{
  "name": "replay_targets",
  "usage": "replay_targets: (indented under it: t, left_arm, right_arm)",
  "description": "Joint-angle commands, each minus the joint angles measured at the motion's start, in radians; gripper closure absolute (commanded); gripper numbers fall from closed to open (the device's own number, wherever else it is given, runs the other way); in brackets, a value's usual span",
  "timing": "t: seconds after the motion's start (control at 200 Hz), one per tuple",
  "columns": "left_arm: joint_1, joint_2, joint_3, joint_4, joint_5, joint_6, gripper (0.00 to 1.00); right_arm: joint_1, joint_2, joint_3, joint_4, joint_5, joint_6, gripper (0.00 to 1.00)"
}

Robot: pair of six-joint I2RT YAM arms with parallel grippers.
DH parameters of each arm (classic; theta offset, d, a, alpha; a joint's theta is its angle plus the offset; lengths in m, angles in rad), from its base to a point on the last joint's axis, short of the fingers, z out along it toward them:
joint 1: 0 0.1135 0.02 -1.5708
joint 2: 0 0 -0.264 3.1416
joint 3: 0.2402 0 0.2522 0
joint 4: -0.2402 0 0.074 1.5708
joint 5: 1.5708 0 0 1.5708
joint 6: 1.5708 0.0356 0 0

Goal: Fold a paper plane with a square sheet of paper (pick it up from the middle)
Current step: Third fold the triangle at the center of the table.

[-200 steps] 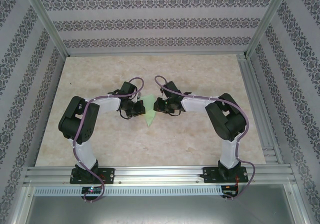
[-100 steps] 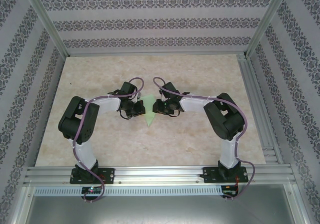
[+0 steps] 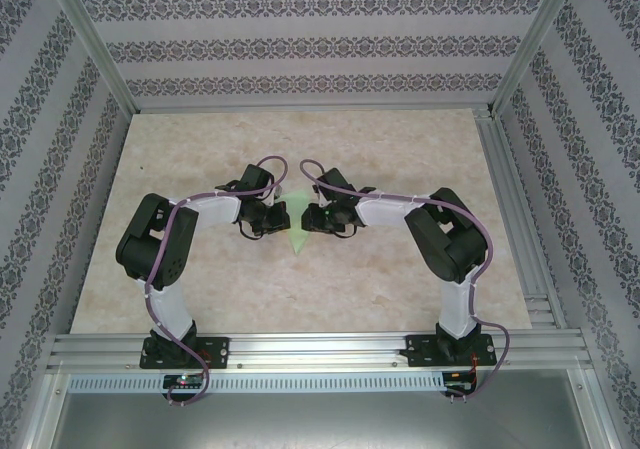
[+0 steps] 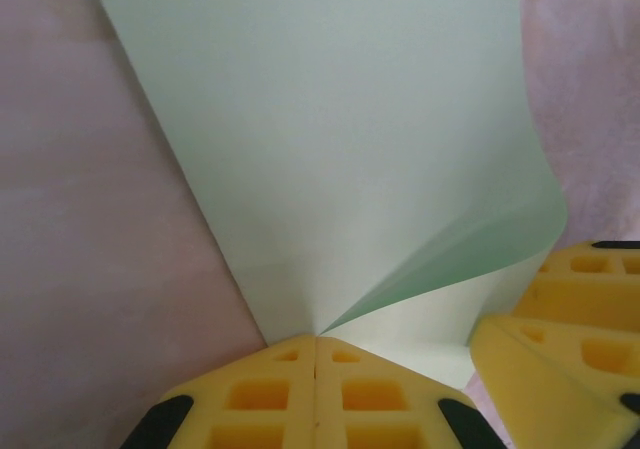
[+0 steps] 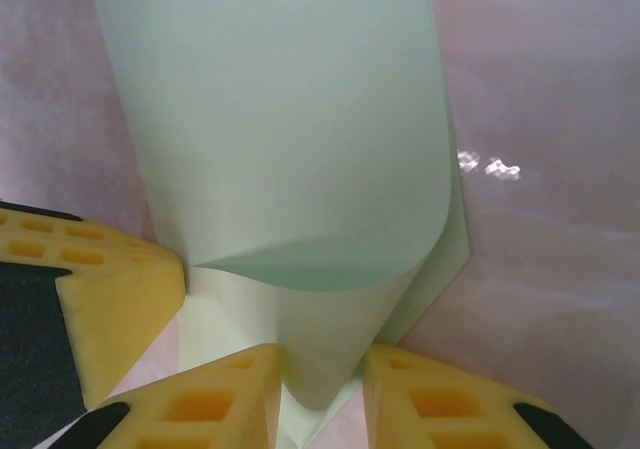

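Left wrist view: the left gripper [image 4: 315, 354] has its two yellow fingers pressed together at the bottom centre of the frame, clamped on the near edge of the partly folded paper sheet [image 4: 330, 139]. From that pinch the sheet fans toward the top of the frame over the marbled tabletop [image 4: 90, 229]. A loose flap curls up at the lower right.

In the right wrist view, the right gripper [image 5: 320, 374] has its fingers apart at the bottom of the frame. The curled flap passes down through the gap, and we judge that it is not clamped.

In the top external view, the sheet sits at frame centre directly between the two grippers. Its long axis runs top to bottom, with the point toward the bottom of the frame. The grippers face it from left and right, and neither is nearer. Both arms are bent with elbows outward, forearms reaching inward and wrists tipped down.

We judge that the coming move turns on the flap lying between the right fingers. Closing there would take the flap while the left gripper anchors the sheet.
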Motion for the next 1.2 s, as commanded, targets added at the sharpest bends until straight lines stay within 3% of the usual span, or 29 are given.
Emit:
replay_targets:
  t: [0.0,0.669,1.194]
  left_arm:
    - [-0.012,-0.009,-0.028,-0.030,-0.038,0.005,0.94]
    - [-0.010,-0.066,-0.018,-0.036,-0.035,0.006,0.90]
    - [-0.011,-0.117,-0.029,-0.010,-0.001,-0.014,0.88]
  right_arm:
    - [0.017,-0.015,-0.015,-0.015,0.020,-0.025,0.72]
    - [0.089,0.068,0.088,-0.236,0.286,-0.047,0.71]
    - [0.105,0.111,0.115,-0.279,0.318,-0.001,0.72]
